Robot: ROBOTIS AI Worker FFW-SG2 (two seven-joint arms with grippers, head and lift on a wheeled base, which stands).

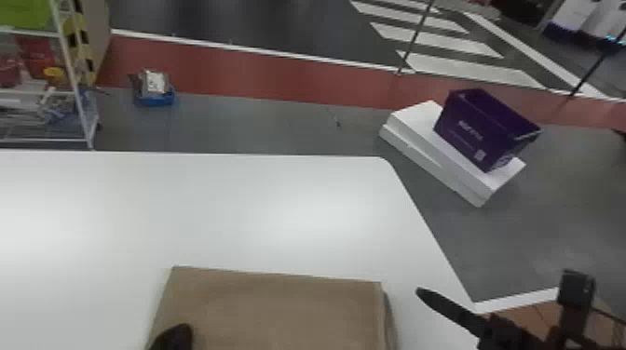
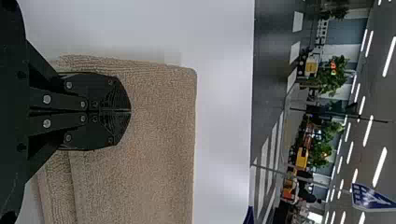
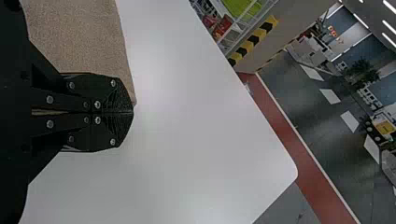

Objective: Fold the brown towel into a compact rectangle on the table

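Observation:
The brown towel (image 1: 279,307) lies folded with straight edges on the white table (image 1: 223,209), at the bottom middle of the head view. My left gripper (image 1: 174,336) is over the towel's left part. In the left wrist view my left gripper (image 2: 130,111) is shut above the towel (image 2: 154,126), near one of its ends, where stacked layers show along a side. To the right of the towel is my right gripper (image 1: 421,292); its wrist view has the right gripper (image 3: 132,112) shut beside a corner of the towel (image 3: 84,37).
Beyond the table's right edge, a purple box (image 1: 484,130) rests on white blocks (image 1: 419,135) on the floor. A wire shelf (image 1: 70,79) stands at the far left, with a small blue bin (image 1: 156,98) near it.

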